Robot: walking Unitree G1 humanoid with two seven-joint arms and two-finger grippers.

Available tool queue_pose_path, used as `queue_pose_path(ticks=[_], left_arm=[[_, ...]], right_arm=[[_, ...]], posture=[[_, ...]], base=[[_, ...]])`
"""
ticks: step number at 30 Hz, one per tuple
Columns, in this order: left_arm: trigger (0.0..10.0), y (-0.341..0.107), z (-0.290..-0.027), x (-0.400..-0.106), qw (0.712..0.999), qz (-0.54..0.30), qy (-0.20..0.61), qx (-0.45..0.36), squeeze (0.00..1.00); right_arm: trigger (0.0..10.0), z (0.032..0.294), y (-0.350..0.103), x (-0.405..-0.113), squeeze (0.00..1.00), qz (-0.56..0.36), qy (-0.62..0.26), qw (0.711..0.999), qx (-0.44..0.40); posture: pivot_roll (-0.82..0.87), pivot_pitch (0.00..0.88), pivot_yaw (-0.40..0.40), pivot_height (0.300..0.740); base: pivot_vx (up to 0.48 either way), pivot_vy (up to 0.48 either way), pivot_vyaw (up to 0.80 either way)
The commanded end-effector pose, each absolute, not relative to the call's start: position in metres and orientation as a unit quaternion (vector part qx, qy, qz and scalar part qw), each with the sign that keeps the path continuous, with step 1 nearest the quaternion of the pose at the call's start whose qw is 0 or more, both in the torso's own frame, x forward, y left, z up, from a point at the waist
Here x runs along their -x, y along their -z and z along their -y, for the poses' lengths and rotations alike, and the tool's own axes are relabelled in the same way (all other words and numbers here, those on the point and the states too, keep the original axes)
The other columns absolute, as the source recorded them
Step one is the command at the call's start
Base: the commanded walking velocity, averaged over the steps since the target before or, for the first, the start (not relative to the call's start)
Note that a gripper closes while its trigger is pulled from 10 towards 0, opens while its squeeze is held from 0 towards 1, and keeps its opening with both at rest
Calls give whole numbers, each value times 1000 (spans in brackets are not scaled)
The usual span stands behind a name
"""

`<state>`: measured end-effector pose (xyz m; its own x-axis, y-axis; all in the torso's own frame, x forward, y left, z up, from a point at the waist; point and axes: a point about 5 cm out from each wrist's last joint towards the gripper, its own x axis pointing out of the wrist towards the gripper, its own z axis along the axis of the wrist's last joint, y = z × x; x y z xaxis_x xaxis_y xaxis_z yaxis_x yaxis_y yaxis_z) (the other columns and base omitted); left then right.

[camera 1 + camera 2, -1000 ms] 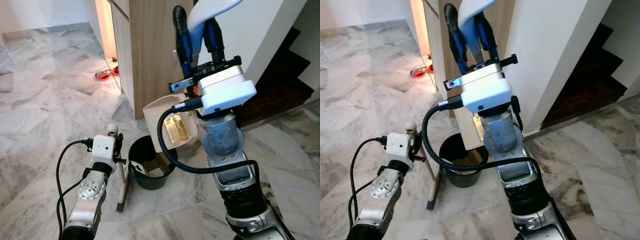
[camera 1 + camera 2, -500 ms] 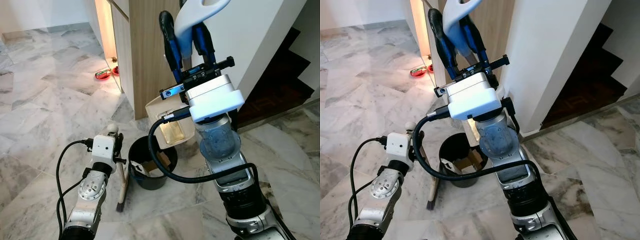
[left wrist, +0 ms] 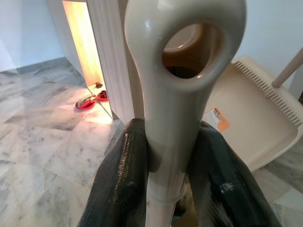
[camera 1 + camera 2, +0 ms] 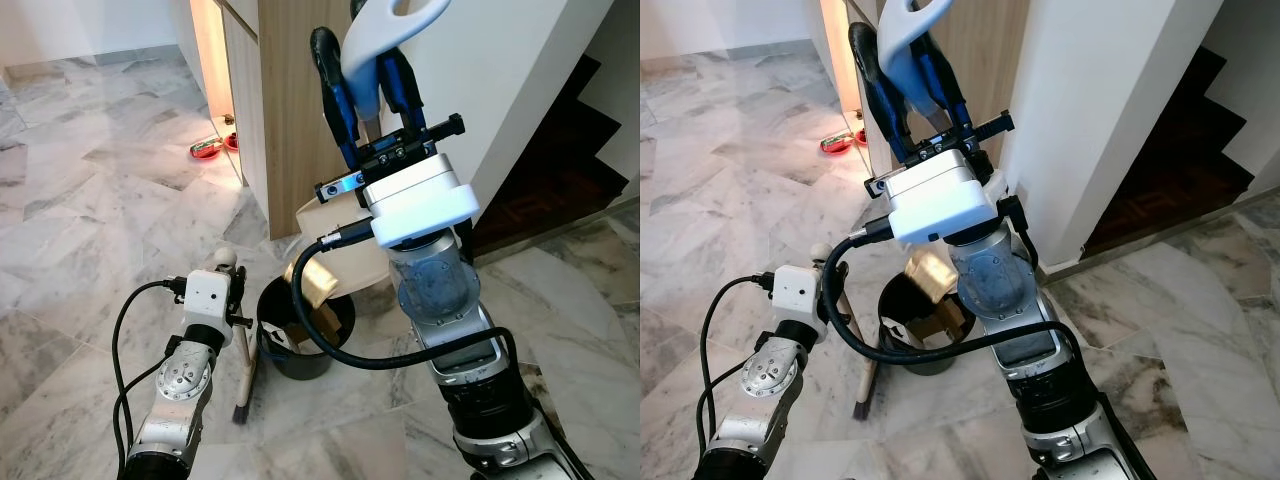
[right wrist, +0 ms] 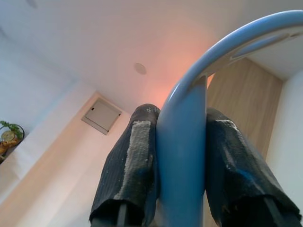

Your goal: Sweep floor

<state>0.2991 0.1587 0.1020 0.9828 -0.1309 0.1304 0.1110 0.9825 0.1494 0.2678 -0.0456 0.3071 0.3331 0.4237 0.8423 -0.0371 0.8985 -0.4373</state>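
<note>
Right claw (image 4: 365, 95), raised at 12 o'clock, grips the blue dustpan handle (image 5: 184, 156); the beige dustpan (image 3: 246, 113) tips over the black bin (image 4: 300, 335), a golden wrapper (image 4: 310, 283) sliding in. Left claw (image 3: 173, 156), at 8 o'clock, clamps the broom handle (image 3: 182, 80). Sweeping looks nearly finished; emptying remains.

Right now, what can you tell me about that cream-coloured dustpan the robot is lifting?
The dustpan looks like cream plastic: a wide, shallow scoop with a toothed comb ridge along one edge and a small orange label inside. Its long handle ends in a pale loop, just below which the right gripper clamps it between its two black fingers high in front of the wooden cabinet. The pan is tipped steeply above the black bin, and a tan, cardboard-like piece sits at the bin's mouth just below it.
</note>
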Motion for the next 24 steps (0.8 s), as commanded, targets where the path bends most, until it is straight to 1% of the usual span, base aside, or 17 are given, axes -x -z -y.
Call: queue_pose_path(ticks=[1, 4, 6, 9, 11, 12, 15, 18, 19, 20, 21, 23, 24], left_arm=[[10000, -114, -156, -300, 989, 101, 69, -79, 0], [10000, -113, -156, -300, 989, 101, 70, -79, 0], [10000, -113, -156, -300, 989, 101, 70, -79, 0], [10000, -113, -156, -300, 989, 101, 70, -79, 0], [10000, -113, -156, -300, 989, 101, 70, -79, 0], [10000, -113, -156, -300, 989, 101, 70, -79, 0], [10000, -113, -156, -300, 989, 100, 70, -80, 0], [10000, -113, -156, -299, 989, 99, 70, -80, 0], [10000, -113, -156, -299, 989, 99, 70, -80, 0], [10000, -112, -156, -299, 989, 99, 70, -80, 0], [10000, -112, -156, -299, 989, 99, 70, -81, 0], [10000, -112, -156, -299, 989, 98, 69, -81, 0], [10000, -112, -157, -299, 989, 98, 69, -82, 0]], right_arm=[[10000, 43, -321, -252, 0, 614, -140, 749, 206], [10000, 45, -320, -254, 0, 613, -123, 744, 236], [10000, 47, -319, -257, 0, 608, -108, 745, 251], [10000, 52, -319, -263, 0, 595, -87, 756, 259], [10000, 60, -318, -270, 0, 580, -62, 770, 260], [10000, 60, -318, -270, 0, 580, -62, 770, 260], [10000, 74, -313, -282, 0, 544, -25, 801, 249], [10000, 92, -299, -296, 0, 485, 7, 844, 230], [10000, 92, -299, -296, 0, 485, 7, 844, 230], [10000, 97, -295, -299, 0, 471, 16, 854, 221], [10000, 110, -288, -304, 0, 440, 39, 876, 195], [10000, 117, -284, -307, 0, 422, 53, 888, 176], [10000, 125, -278, -310, 0, 400, 68, 899, 164]], posture=[[170, 103, -70, 740], [170, 103, -70, 740], [170, 103, -70, 740], [172, 104, -70, 740], [172, 103, -70, 740], [172, 103, -70, 740], [171, 101, -70, 740], [173, 98, -72, 740], [173, 98, -72, 740], [173, 98, -72, 740], [175, 95, -73, 740], [175, 95, -73, 740], [172, 88, -73, 740]], base=[[0, 0, 0], [0, 0, 0], [0, 0, 0], [0, 0, 0], [0, 0, 0], [0, 0, 0], [0, 0, 0], [0, 0, 0], [0, 0, 0], [0, 0, 0], [0, 0, 0], [0, 0, 0], [0, 0, 0]])
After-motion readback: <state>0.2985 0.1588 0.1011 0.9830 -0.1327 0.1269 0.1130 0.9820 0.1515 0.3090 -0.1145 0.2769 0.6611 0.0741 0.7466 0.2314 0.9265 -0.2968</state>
